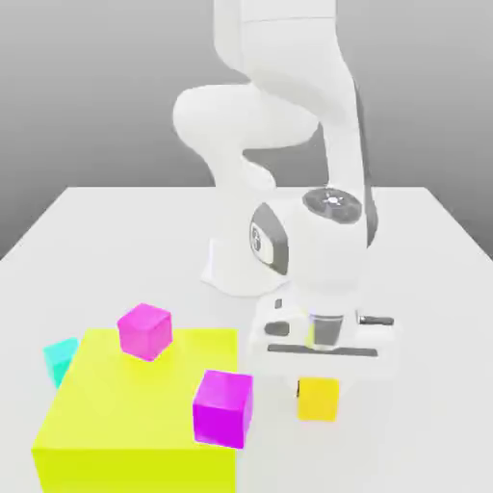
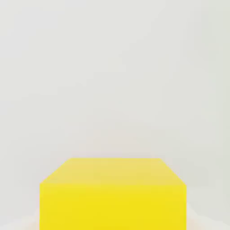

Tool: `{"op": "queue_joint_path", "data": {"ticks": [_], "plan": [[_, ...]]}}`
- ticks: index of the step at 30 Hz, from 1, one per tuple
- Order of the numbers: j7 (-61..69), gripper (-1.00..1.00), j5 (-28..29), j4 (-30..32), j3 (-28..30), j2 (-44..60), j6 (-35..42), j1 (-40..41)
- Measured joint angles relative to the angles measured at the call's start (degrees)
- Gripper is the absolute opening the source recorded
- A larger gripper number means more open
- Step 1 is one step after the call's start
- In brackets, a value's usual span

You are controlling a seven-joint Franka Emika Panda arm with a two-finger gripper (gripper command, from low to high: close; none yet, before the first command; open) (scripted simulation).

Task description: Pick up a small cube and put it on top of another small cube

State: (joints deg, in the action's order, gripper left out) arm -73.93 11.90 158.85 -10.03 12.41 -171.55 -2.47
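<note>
Though my hand hides its fingers, my gripper [image 1: 319, 381] seems just above the small plain bright-yellow cube [image 1: 319, 399], closer underneath [image 2: 112, 197].

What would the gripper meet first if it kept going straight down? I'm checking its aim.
The small yellow cube, directly under the gripper and seemingly already at its fingertips; below the cube lies the white table.

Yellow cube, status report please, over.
Gripper just above small yellow cube, low over the table. Two magenta cubes beside. Nothing in the way.
</note>
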Motion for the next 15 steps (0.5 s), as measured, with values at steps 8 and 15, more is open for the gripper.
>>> {"op": "queue_joint_path", "data": {"ticks": [8,15], "plan": [[6.8,-1.0,-9.1,1.9,-4.9,-8.8,7.0,2.7],[3.8,-1.0,-4.2,-4.8,-4.0,-12.4,15.7,4.3]]}}
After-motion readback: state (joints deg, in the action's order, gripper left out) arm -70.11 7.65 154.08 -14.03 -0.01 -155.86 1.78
